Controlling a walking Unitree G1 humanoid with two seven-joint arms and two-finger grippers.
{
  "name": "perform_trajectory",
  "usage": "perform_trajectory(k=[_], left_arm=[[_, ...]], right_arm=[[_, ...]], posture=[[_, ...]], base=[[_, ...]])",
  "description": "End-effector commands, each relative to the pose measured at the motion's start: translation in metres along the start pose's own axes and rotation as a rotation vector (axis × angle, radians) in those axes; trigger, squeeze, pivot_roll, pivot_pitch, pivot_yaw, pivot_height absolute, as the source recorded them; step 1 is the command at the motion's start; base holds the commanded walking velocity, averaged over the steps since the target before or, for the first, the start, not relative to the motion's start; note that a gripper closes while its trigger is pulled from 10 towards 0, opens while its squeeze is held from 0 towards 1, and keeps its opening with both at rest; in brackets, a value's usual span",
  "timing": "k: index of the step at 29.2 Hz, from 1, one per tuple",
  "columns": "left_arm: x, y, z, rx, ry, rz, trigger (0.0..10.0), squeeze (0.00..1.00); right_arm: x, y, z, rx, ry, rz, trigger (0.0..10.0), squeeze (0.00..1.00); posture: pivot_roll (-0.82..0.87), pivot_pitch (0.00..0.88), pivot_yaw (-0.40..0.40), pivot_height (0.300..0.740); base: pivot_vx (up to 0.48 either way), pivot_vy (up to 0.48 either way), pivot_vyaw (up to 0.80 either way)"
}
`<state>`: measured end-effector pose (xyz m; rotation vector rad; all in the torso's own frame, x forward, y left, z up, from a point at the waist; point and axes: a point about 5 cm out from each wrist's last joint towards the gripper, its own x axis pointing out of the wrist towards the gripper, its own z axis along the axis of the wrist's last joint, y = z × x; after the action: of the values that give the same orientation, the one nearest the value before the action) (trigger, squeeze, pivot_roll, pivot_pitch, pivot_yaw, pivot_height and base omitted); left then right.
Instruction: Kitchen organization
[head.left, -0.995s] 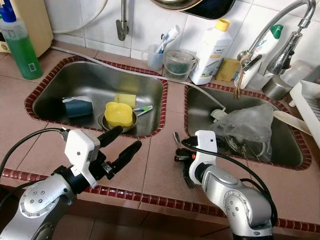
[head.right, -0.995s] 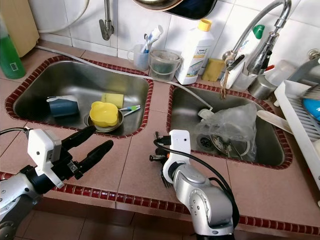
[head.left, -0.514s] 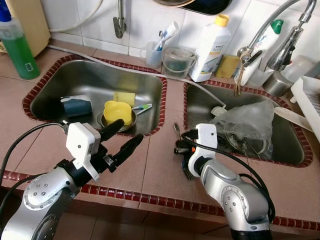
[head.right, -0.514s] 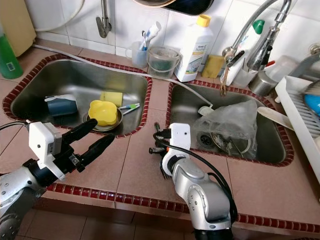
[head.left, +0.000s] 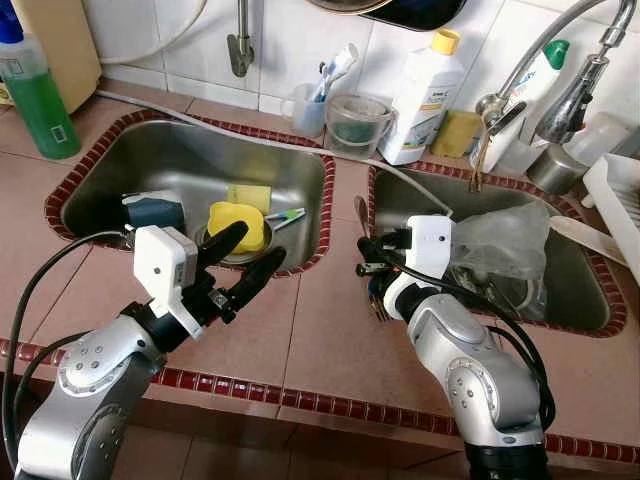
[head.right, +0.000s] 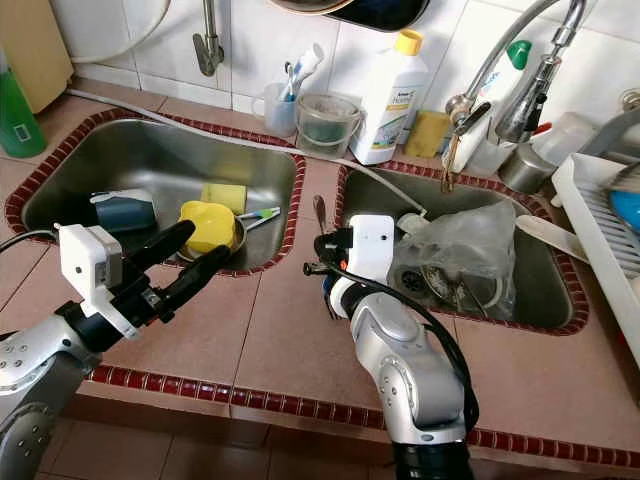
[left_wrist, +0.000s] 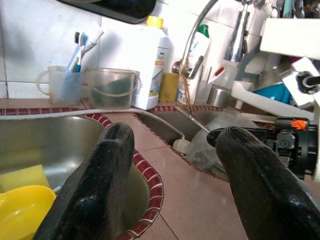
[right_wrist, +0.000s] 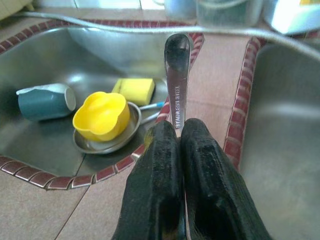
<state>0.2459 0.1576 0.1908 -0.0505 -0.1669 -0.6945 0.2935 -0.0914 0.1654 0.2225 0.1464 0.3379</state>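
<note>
1. The stainless steel utensil (right_wrist: 174, 80), lying on the tiled counter a second ago, is now lifted, its handle pinched tight by the right gripper (right_wrist: 177, 145) between the two sinks.
2. The left gripper (head.left: 243, 258), fingers apart, has edged toward the yellow bowl (head.left: 237, 224), but holds nothing.

Left sink (head.left: 150, 160): brushed stainless steel, dull sheen. Right sink (head.left: 590, 300): same steel. Counter (head.left: 320, 340): matt pinkish tile, glossy dark-red tile edging. Utensil handle (right_wrist: 175, 80): polished stainless steel (stamped so), gripped between matt, rough black rubbery fingers (right_wrist: 160, 195) of right gripper (right_wrist: 177, 127). Yellow bowl (head.left: 238, 222): smooth glossy plastic, on shiny metal dish (right_wrist: 120, 140). Sponge (head.left: 250, 197): matt yellow foam. Bag (head.left: 500, 240): thin clear crinkled plastic. Faucet (head.left: 560, 40): bright chrome. Wall (head.left: 290, 40): glossy white tile. Left gripper (head.left: 240, 262): matt black fingers, white plastic housing.
</note>
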Motion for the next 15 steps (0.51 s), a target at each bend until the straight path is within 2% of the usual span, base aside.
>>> perform_trajectory(k=[1, 4, 6, 9, 10, 11, 13, 14, 15], left_arm=[[0.004, 0.002, -0.001, -0.023, -0.001, 0.015, 10.0, 0.00], [0.008, 0.005, -0.003, -0.017, -0.003, 0.049, 10.0, 0.00], [0.010, 0.005, -0.004, -0.007, 0.003, 0.059, 10.0, 0.00], [0.012, 0.006, -0.006, -0.052, 0.005, 0.076, 10.0, 0.00], [0.014, 0.008, -0.007, -0.040, 0.003, 0.102, 10.0, 0.00], [0.016, 0.011, -0.008, -0.047, -0.001, 0.126, 10.0, 0.00], [0.017, 0.013, -0.008, -0.045, -0.006, 0.146, 10.0, 0.00], [0.019, 0.017, -0.007, -0.033, -0.015, 0.182, 10.0, 0.00], [0.020, 0.019, -0.006, -0.023, -0.019, 0.197, 10.0, 0.00]], right_arm=[[-0.002, -0.003, 0.005, -0.023, -0.039, -0.001, 0.0, 0.00], [-0.002, -0.005, 0.010, -0.054, -0.116, 0.022, 0.0, 0.00], [-0.002, -0.007, 0.010, -0.068, -0.123, 0.013, 0.0, 0.00], [-0.003, -0.009, 0.010, -0.047, -0.129, 0.013, 0.0, 0.00], [-0.003, -0.010, 0.014, -0.069, -0.166, 0.009, 2.5, 0.00], [-0.004, -0.011, 0.016, -0.077, -0.186, 0.009, 4.0, 0.00], [-0.004, -0.011, 0.016, -0.085, -0.196, 0.014, 4.7, 0.00], [-0.004, -0.011, 0.018, -0.104, -0.221, 0.019, 7.7, 0.00], [-0.004, -0.011, 0.019, -0.102, -0.236, 0.023, 9.7, 0.00]], posture=[[0.13, 0.053, -0.137, 0.740], [0.12, 0.041, -0.129, 0.740], [0.12, 0.041, -0.129, 0.740], [0.12, 0.036, -0.123, 0.740], [0.11, 0.025, -0.116, 0.740], [0.11, 0.021, -0.114, 0.740], [0.11, 0.018, -0.111, 0.740], [0.10, 0.017, -0.108, 0.740], [0.10, 0.017, -0.105, 0.740]], base=[[0.000, 0.000, 0.00], [0.000, 0.000, 0.00], [0.000, 0.000, 0.00], [0.000, 0.000, 0.00], [0.000, 0.000, 0.00], [0.000, 0.000, 0.00], [0.000, 0.000, 0.00], [0.000, 0.000, 0.00], [0.000, 0.000, 0.00]])
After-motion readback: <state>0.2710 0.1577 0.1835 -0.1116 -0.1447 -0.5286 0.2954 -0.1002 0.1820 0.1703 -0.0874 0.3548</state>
